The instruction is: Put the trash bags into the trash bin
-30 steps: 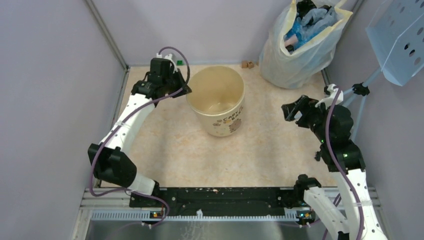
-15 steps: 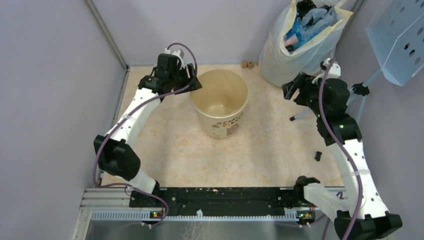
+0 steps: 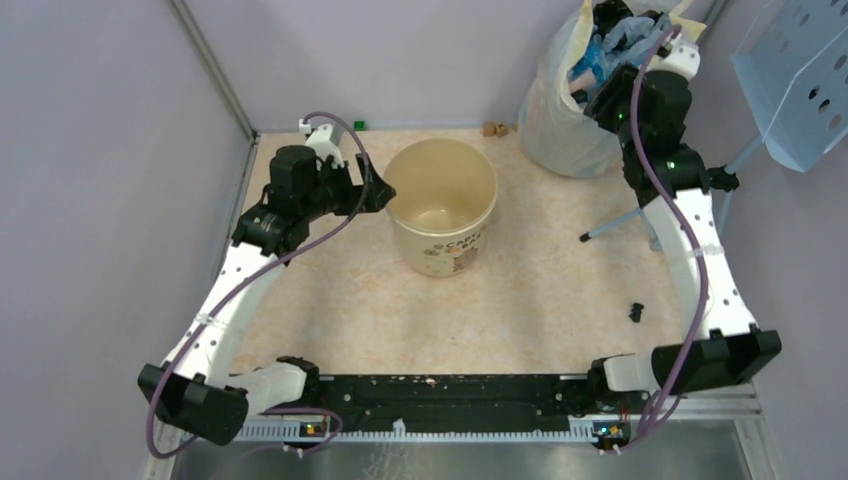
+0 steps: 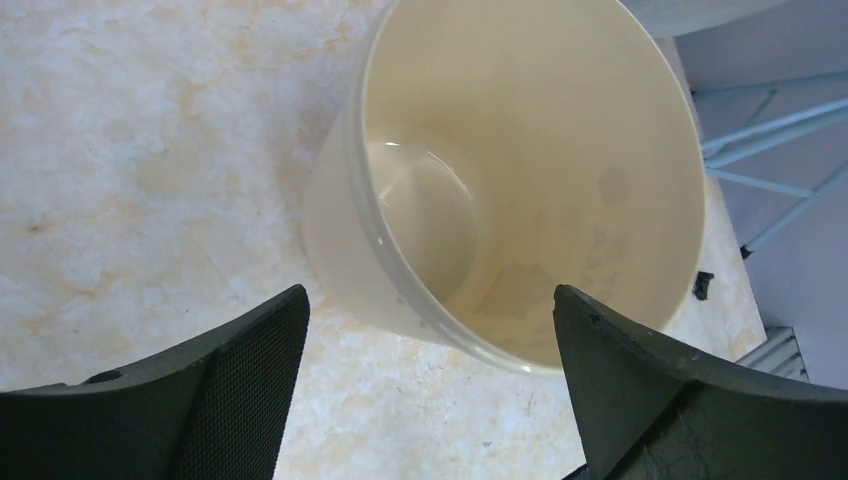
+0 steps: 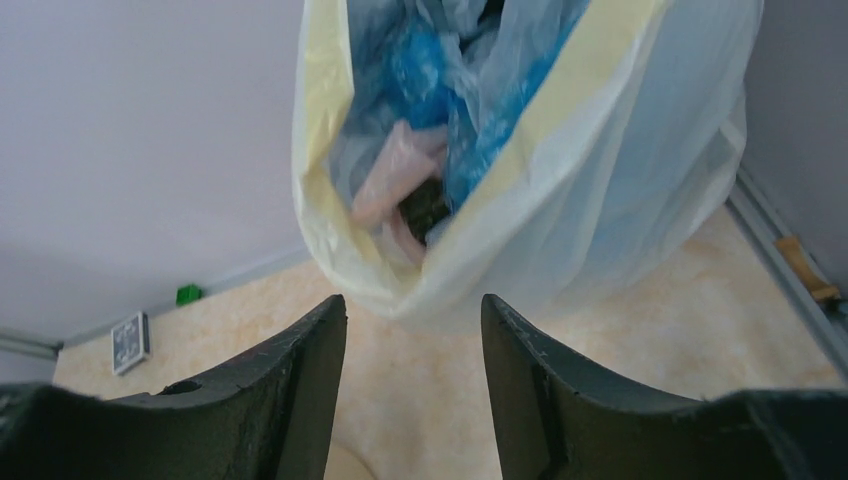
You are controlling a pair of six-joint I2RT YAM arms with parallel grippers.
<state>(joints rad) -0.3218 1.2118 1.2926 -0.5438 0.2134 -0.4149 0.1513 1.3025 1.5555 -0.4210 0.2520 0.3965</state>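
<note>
I see the left end effector spread beside the trash bin. The right end effector, also spread, faces the pink trash bag inside the large bag beyond the bin.

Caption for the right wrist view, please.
Right gripper, jaws open, faces the mouth of the large whitish-yellow bag holding blue plastic and pale-pink plastic.

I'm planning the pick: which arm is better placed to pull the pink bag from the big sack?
Right. The right gripper is open, facing into the big sack, where the pink bag shows. The left gripper, also open, is by the bin, away from it.
</note>
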